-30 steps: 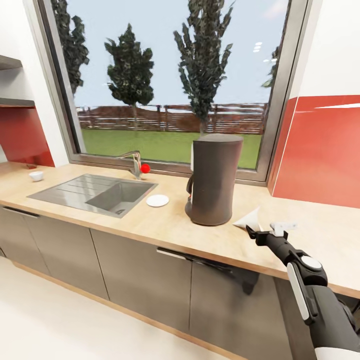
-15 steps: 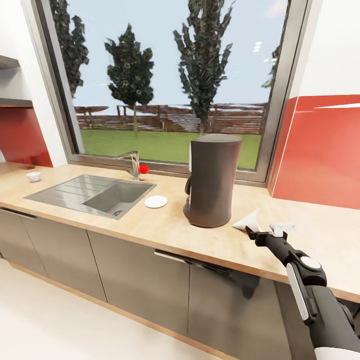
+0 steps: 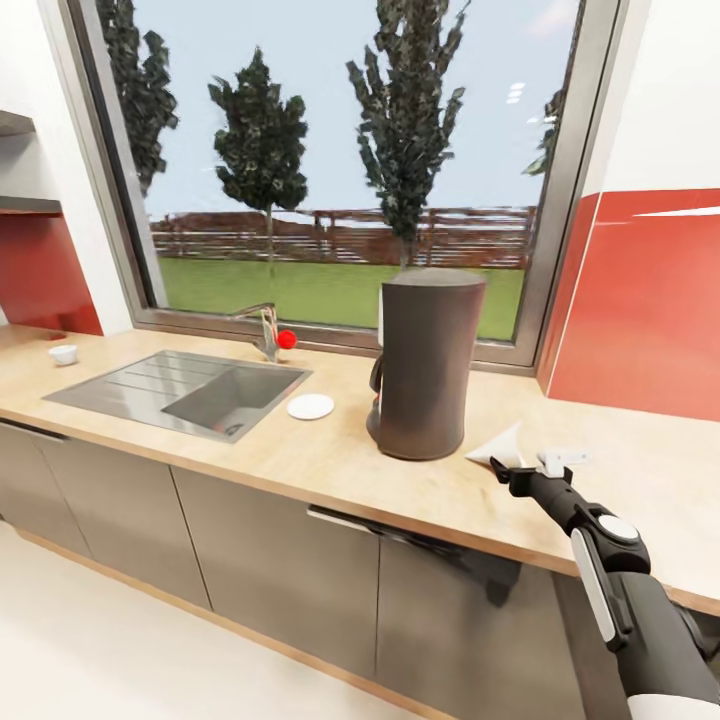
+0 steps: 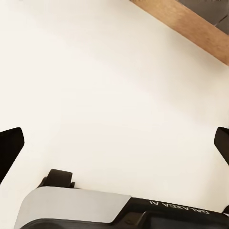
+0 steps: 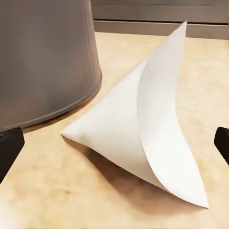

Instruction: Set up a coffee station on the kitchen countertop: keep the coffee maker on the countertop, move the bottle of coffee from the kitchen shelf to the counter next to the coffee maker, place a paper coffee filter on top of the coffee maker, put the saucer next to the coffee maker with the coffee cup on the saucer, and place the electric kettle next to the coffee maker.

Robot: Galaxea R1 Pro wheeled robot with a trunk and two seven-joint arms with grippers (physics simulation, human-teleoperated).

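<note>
One text can be read: in the left wrist view, the dark lower housing of the left arm's wrist (image 4: 143, 217) carries pale letters that appear upside down in the picture. Turned around, they read "GALAXEA AI". The coffee maker (image 3: 424, 362), the paper coffee filter (image 5: 148, 129) and the kitchen countertop (image 3: 300, 455) carry no readable word, number or sign.
</note>
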